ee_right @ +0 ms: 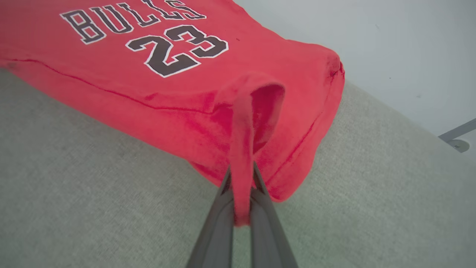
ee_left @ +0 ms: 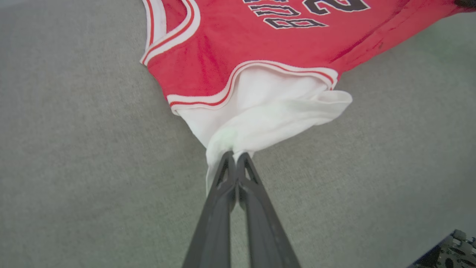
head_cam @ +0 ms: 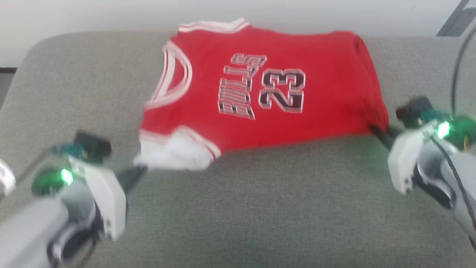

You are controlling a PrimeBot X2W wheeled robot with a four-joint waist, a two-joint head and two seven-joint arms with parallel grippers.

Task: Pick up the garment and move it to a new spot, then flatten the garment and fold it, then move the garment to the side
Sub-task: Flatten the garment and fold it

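The garment spans the frame's upper centre on a gray cushion, left gripper clamped on its white sleeve, right gripper pinching a red hem fold. Uneven pulling could slip that thin fold free.

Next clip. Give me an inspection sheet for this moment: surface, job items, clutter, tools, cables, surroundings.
Surface: grey upholstered cushion, bare around the garment.
Job's things: red jersey, spread with the BULLS 23 print facing up; its white sleeve end is bunched at the near left corner.
Clutter: nothing seen.
Grippers: left tool is shut on the white sleeve end; right tool is shut on a red fold at the jersey's near right corner.
Cables: dark cable rising above the right arm, apart from the jersey.
Surroundings: pale wall behind the cushion; grey metal strut at the far right.
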